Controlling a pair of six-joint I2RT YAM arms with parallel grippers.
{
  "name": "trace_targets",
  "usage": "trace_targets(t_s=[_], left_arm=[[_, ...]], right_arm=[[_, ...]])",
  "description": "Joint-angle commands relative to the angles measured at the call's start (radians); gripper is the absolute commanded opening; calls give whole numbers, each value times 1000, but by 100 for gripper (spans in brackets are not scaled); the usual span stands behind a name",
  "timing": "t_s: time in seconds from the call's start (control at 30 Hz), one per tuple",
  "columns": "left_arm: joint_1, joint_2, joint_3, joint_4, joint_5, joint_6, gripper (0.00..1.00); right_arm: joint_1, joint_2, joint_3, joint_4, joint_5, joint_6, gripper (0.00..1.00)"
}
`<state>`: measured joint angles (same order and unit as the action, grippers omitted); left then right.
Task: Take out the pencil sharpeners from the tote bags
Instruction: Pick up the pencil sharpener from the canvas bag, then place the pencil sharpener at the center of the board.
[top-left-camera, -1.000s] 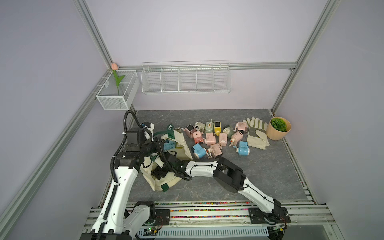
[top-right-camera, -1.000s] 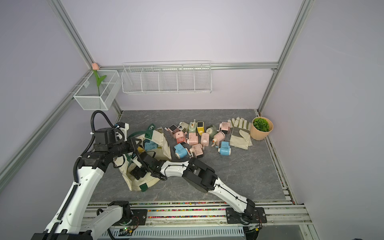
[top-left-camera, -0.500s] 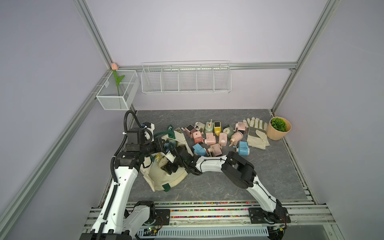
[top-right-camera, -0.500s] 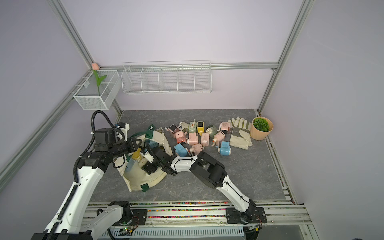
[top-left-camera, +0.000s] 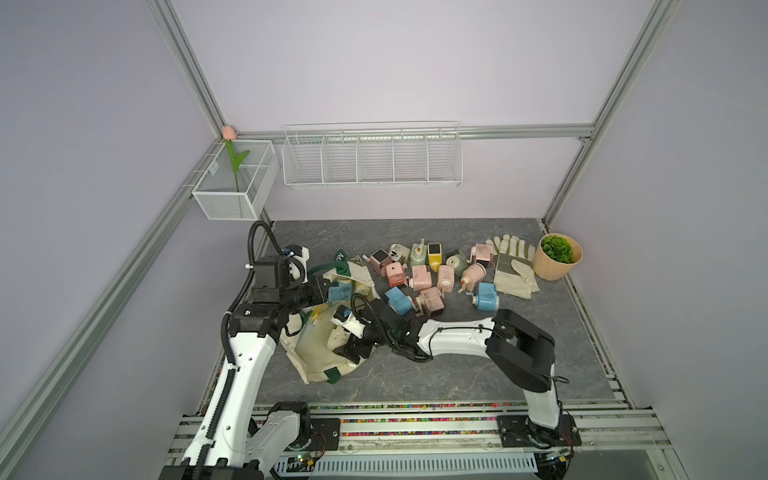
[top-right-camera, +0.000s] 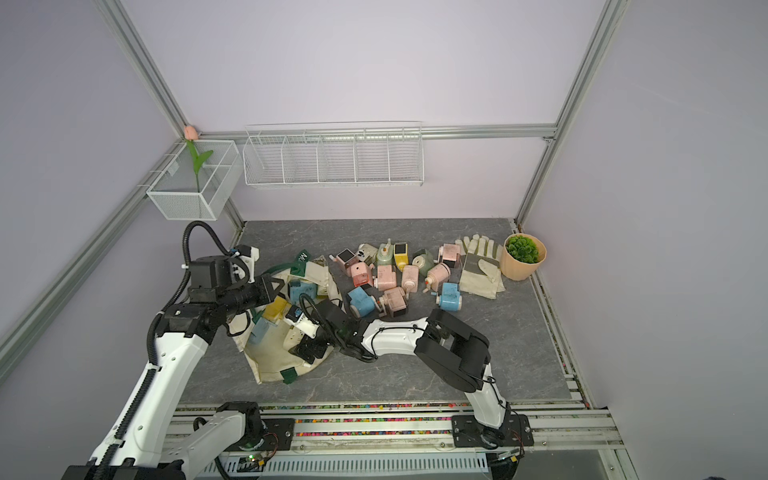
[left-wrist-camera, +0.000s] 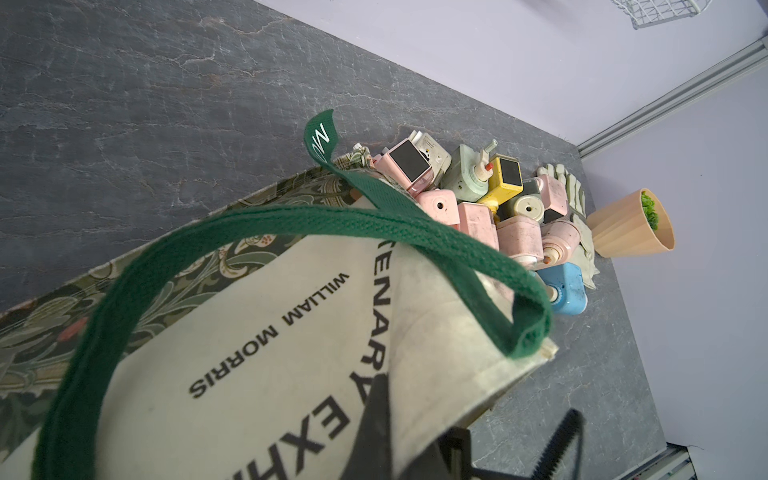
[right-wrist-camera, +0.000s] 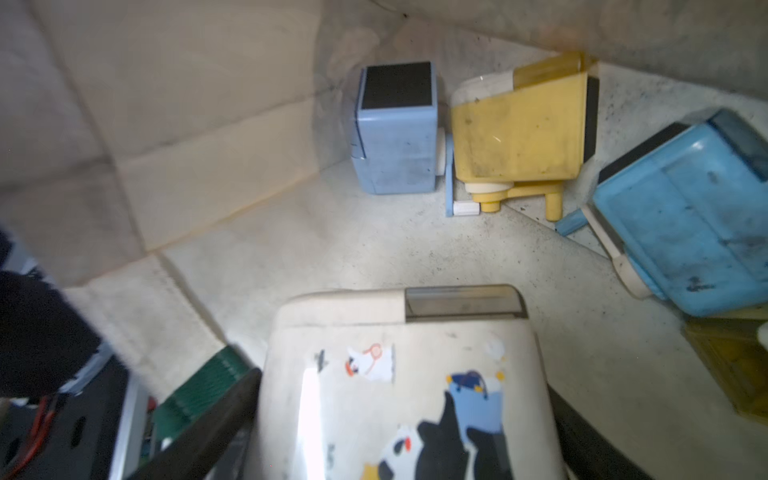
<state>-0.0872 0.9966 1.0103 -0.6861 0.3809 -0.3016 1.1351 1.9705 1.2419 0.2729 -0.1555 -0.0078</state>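
Right gripper (right-wrist-camera: 401, 386), inside the mouth of the cream tote bag (top-left-camera: 316, 370), clasps a cream penguin-sticker sharpener (right-wrist-camera: 415, 328) between wide jaws; left gripper (top-right-camera: 275, 289), pressed together, pinches the tote's rim. A yellow sharpener (right-wrist-camera: 519, 124) lies deeper inside the tote; a pastel sharpener heap (top-left-camera: 428, 274) sits just beside it on the grey marbled tabletop (top-left-camera: 415, 382), enclosed by lilac walls (top-left-camera: 415, 62).
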Motion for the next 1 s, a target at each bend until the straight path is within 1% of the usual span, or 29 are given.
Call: trace_targets(t_s=[0.0,0.07,0.17,0.27,0.4,0.5,0.53,0.67,0.8,0.97], left_arm=[[-2,-2,11,5,-9,2,0],[-2,-4,10,4,-10,1,0],[-2,-10,10,5,-15,1,0],[-2,-10,10,5,-13,1,0],[-2,-9,10,5,-11,1,0],[-2,-11,12,7,-8,-2,0],[-2,-11,11,7,-7,-2,0],[-2,-11,10,8,-4,-4,0],[-2,-13,11,10,2,-7,0],[-2,-20,11,14,11,-10,0]], right_arm=[[6,-106,-43,24,-22,-11,67],[6,-162,-75,10,-16,-11,67],[5,-256,-142,-4,35,-26,67],[0,-345,-205,-32,123,-43,67],[-32,-460,-288,-60,291,-17,67],[-77,-543,-356,-56,346,25,67],[-95,-568,-402,-53,355,40,67],[-159,-629,-476,-82,430,77,68],[-215,-664,-545,-99,530,120,68],[-286,-681,-576,-139,668,175,68]])
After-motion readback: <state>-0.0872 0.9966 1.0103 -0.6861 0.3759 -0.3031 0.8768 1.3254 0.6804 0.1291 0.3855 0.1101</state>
